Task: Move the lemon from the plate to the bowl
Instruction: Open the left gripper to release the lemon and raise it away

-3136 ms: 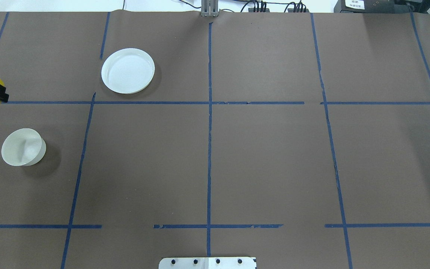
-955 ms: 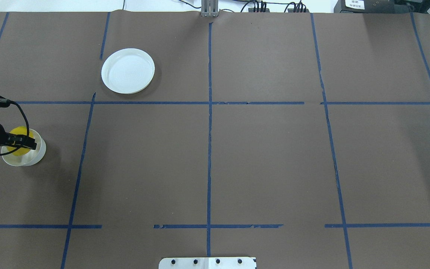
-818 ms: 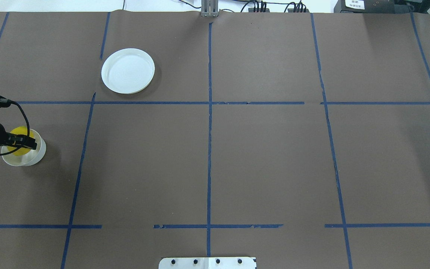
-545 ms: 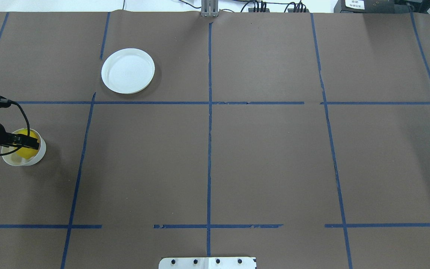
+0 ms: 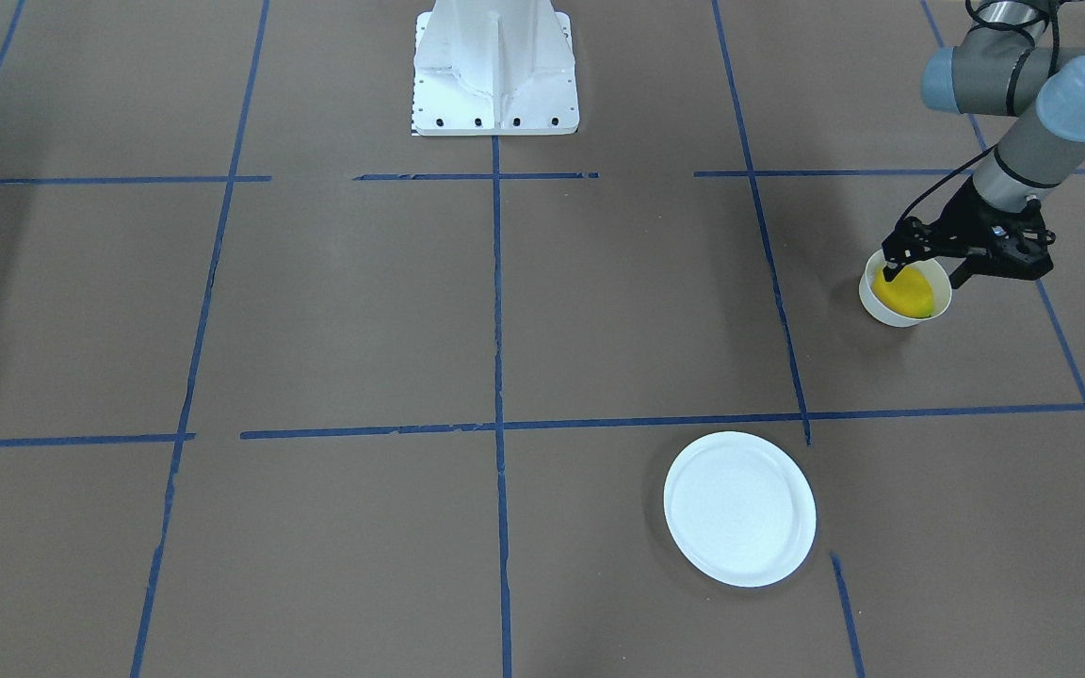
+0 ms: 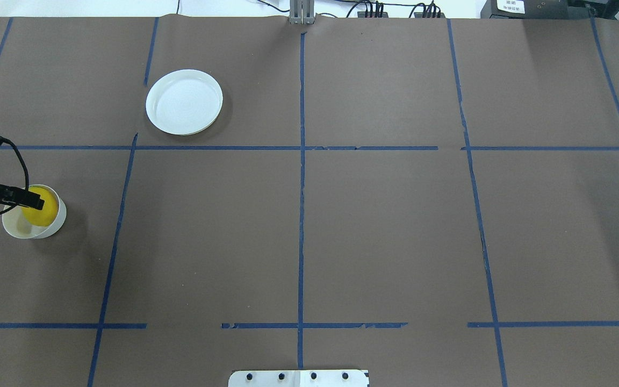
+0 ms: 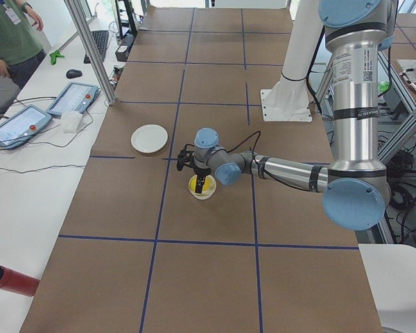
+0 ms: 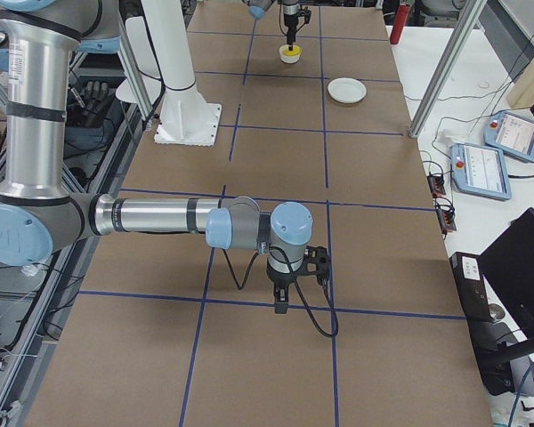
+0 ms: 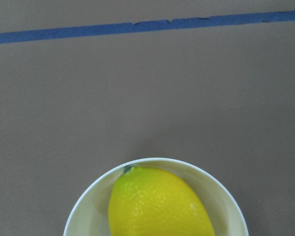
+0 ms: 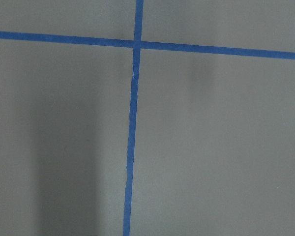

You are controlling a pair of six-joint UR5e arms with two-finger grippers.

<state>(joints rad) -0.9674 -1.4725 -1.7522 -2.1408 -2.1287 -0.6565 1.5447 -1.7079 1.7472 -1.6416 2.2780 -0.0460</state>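
Brown paper was seen to cover the desk [image 6: 384, 226], and it was divided into rectangles by lines of blue tape [image 6: 301, 215]. The left arm [image 5: 1023, 155] was stretched out low toward the left end of the desk. The right arm [image 8: 151, 216] was reached out over the right part, where only paper and tape were shown by its wrist camera.

The plate [image 6: 184, 102] was placed in the left half, on the side far from the robot, and nothing was carried on it.

The left tool [image 5: 922, 278] was held just above the bowl [image 6: 51, 228]. Its jaws were spread wider than the fruit below and nothing was gripped between them. The right tool [image 8: 281, 307] was pointed down at the desk close to a tape line. Whether it was open or closed could not be told, since it was shown in a side view only.

The bowl was stood upright near the left edge of the desk, nearer the robot than the plate and well apart from it.

The lemon [image 6: 40, 214] was laid on its side inside the bowl. In the left wrist view, one pointed tip with a small green mark was turned toward the bowl's wall, and much of the bowl's opening was filled by the fruit.
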